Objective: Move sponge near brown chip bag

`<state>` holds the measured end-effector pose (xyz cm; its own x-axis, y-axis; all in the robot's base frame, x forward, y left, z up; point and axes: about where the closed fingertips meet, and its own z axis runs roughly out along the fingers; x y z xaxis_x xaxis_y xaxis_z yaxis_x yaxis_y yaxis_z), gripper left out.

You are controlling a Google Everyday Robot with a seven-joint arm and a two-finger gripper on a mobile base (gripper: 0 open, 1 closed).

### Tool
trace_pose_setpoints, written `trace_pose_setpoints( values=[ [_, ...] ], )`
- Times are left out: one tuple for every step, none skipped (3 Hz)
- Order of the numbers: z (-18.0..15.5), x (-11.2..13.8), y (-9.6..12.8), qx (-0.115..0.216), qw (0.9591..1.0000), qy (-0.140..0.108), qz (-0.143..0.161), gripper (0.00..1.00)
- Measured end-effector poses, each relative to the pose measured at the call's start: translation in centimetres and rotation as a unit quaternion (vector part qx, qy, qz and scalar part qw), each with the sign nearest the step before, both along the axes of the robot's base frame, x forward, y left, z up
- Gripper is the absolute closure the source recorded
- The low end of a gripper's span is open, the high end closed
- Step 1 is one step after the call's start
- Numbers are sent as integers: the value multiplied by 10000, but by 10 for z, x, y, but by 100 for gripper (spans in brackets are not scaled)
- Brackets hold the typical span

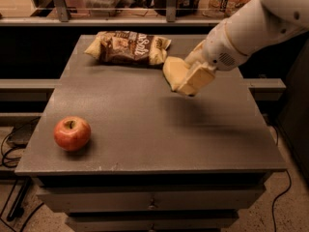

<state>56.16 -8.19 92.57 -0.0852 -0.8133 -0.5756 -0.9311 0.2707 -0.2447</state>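
The brown chip bag [128, 47] lies at the back of the grey table [145, 129], dark brown with tan ends and white lettering. My gripper [189, 74] comes in from the upper right on a white arm and is shut on the pale yellow sponge [174, 71]. It holds the sponge above the table, just right of and slightly in front of the bag's right end. The sponge's left edge sits close to the bag; part of the sponge is hidden by the gripper pads.
A red apple [72, 133] sits at the front left of the table. A shelf rail [120, 21] with containers runs behind the table. Drawers [152, 202] are below the table's front edge. Cables lie on the floor at left.
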Motion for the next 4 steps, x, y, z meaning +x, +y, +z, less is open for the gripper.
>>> trace_pose_setpoints(
  values=[
    [-2, 47, 32, 488, 9979, -411, -128, 100],
    [-9, 97, 54, 784, 9937, -729, -321, 100],
    [-19, 143, 67, 978, 9904, -822, -524, 84],
    [-27, 179, 73, 1084, 9878, -827, -757, 61]
  ],
)
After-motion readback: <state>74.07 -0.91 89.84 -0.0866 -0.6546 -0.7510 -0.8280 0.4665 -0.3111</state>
